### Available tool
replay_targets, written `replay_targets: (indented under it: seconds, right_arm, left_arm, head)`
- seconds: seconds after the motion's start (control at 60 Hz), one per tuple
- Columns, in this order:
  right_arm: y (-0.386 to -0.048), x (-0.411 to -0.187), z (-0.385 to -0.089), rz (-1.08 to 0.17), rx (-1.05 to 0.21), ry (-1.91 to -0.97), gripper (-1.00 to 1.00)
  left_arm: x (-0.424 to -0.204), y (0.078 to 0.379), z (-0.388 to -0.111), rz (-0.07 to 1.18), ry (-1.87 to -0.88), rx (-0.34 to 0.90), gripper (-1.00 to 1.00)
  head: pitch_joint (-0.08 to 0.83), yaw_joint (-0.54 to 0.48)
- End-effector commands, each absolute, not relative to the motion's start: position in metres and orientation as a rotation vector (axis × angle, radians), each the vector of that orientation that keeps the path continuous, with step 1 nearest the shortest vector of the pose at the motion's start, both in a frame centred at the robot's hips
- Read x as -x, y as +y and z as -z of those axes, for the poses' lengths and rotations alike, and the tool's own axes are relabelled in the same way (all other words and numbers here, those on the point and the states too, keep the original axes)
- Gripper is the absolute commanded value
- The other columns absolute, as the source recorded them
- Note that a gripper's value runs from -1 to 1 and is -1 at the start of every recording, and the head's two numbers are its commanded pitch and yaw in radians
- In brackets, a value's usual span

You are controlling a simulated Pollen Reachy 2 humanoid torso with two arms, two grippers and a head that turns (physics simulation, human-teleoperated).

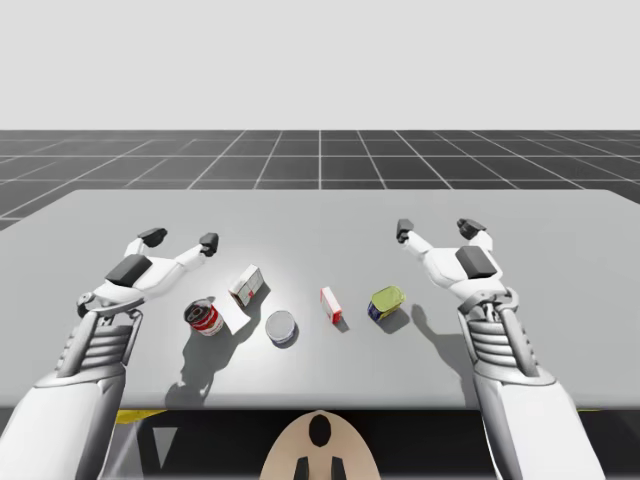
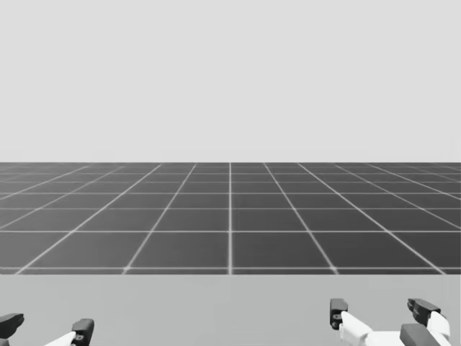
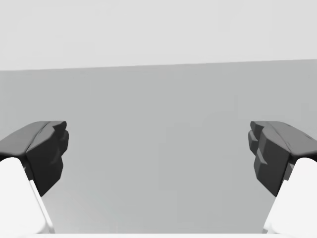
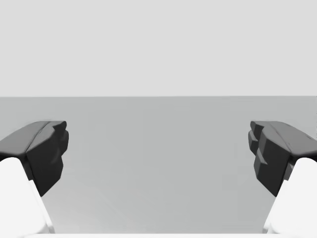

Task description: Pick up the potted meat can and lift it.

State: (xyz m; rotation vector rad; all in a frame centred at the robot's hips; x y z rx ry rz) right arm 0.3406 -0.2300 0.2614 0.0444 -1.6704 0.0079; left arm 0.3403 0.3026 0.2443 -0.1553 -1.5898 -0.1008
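At the far left the robot's left gripper (image 1: 180, 239) hovers over the pale grey table (image 1: 320, 215). Its dark-tipped fingers are spread wide with nothing between them, and its wrist view has only bare tabletop ahead. Near it lies a red-labelled round tin can (image 1: 204, 318), standing upright, and just beside that a white cardboard box with red print (image 1: 247, 285). Next along, nearer the robot's edge, comes a low round metal can with a blue band (image 1: 282, 328), then a small red and white box (image 1: 331, 305).

A little apart to the right of that box sits the thing wanted: the squat blue potted meat can with a yellow-green top (image 1: 387, 302), resting on the table with nothing touching it. Whether it stands quite square I cannot tell. Furthest right, the right gripper (image 1: 437, 229) hangs over the table, seemingly beyond the can and off to its right. Its jaws are likewise released and empty.

To my eye the job is at its very start, with the reach not yet begun. The right arm looks the better placed. The next move calls for drawing that gripper back and inward until it is over the potted meat can, with an open finger on either side of its body. It would then come down, close firmly and raise the can, minding the small box near by
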Motion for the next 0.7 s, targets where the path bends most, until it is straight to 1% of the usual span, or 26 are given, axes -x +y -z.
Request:
replay_targets:
  seconds: [0.017, 0.033, 0.117, 0.183, 0.2, 0.233, 0.3, 0.45, 0.5, 0.517, 0.7]
  right_arm:
    - [-0.2281, -0.3372, -0.2610, -0.021, -0.021, -1.654, -1.00]
    - [-0.2273, -0.3371, -0.2615, -0.031, -0.026, -1.666, -1.00]
    - [-0.2266, -0.3367, -0.2626, -0.050, -0.030, -1.669, -1.00]
    - [-0.2271, -0.3373, -0.2622, -0.051, -0.018, -1.664, -1.00]
    - [-0.2276, -0.3380, -0.2615, -0.051, 0.003, -1.674, -1.00]
    - [-0.2279, -0.3382, -0.2611, -0.052, 0.011, -1.678, -1.00]
    - [-0.2283, -0.3384, -0.2612, -0.047, 0.011, -1.678, -1.00]
    - [-0.2281, -0.3381, -0.2602, -0.060, 0.020, -1.684, -1.00]
    - [-0.2281, -0.3382, -0.2599, -0.065, 0.018, -1.684, -1.00]
    - [-0.2279, -0.3382, -0.2595, -0.068, 0.021, -1.686, -1.00]
    - [-0.2272, -0.3390, -0.2574, -0.082, 0.030, -1.679, -1.00]
  left_arm:
    - [-0.3399, 0.3022, -0.2443, 0.107, -1.599, 0.138, -1.00]
    - [-0.3399, 0.3023, -0.2443, 0.108, -1.602, 0.134, -1.00]
    - [-0.3399, 0.3022, -0.2445, 0.110, -1.607, 0.128, -1.00]
    - [-0.3396, 0.3021, -0.2447, 0.109, -1.609, 0.128, -1.00]
    - [-0.3395, 0.3022, -0.2448, 0.110, -1.611, 0.124, -1.00]
    - [-0.3395, 0.3022, -0.2449, 0.110, -1.612, 0.123, -1.00]
    - [-0.3392, 0.3016, -0.2450, 0.114, -1.617, 0.116, -1.00]
    - [-0.3391, 0.2999, -0.2438, 0.129, -1.625, 0.094, -1.00]
    - [-0.3392, 0.3000, -0.2437, 0.130, -1.627, 0.090, -1.00]
    - [-0.3392, 0.2999, -0.2437, 0.131, -1.629, 0.087, -1.00]
    - [-0.3392, 0.2995, -0.2436, 0.140, -1.635, 0.071, -1.00]
  head:
    - [0.008, 0.00]
    - [0.011, 0.00]
    - [0.027, 0.00]
    - [0.063, -0.01]
    - [0.088, -0.01]
    - [0.104, -0.01]
    - [0.155, -0.01]
    - [0.304, 0.00]
    - [0.333, 0.00]
    - [0.360, 0.00]
    - [0.464, -0.01]
